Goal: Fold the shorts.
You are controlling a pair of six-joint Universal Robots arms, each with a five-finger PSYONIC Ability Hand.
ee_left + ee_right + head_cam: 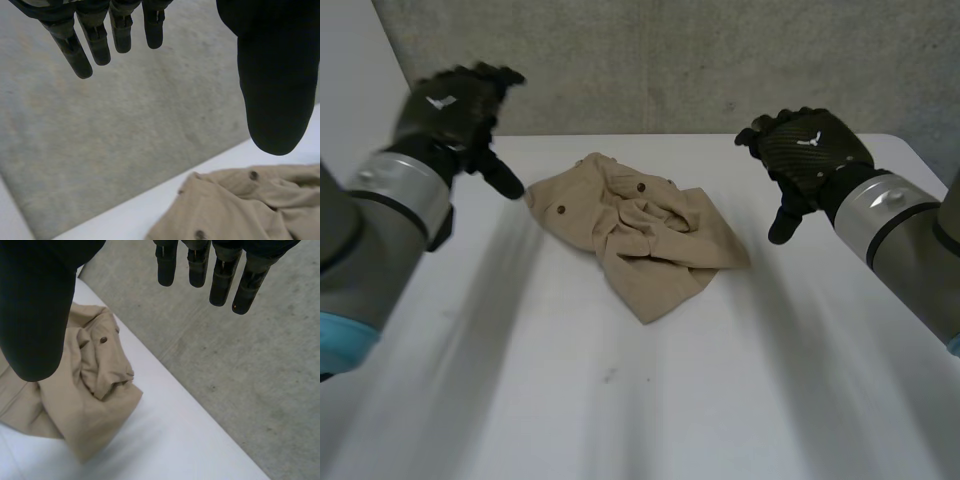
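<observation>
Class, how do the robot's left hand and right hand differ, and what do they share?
The left hand has its thumb in line with a corner of the shorts in the head view, but well above it; the right hand stands clear, bare table between. The left hand points its thumb toward them, the right hand toward bare table. Both are open and empty.

Surface: a flat white table (620,420) with a smooth, matt top, a straight far edge and a rounded far right corner.
On it: one pair of beige cloth shorts (640,230).
Place: the shorts lie around the middle of the table's width, nearer the far edge than the near one.
Lie of the cloth: crumpled and bunched, with deep creases through the middle; one flatter point of cloth reaches toward the near edge.
Buttons: small dark round buttons (641,187) face up on the far part of the shorts.
Contact: the shorts rest wholly on the tabletop, inside its edges.
Mark: a small dark speck (608,376) on the bare top, on the near side of the shorts and apart from them.
</observation>
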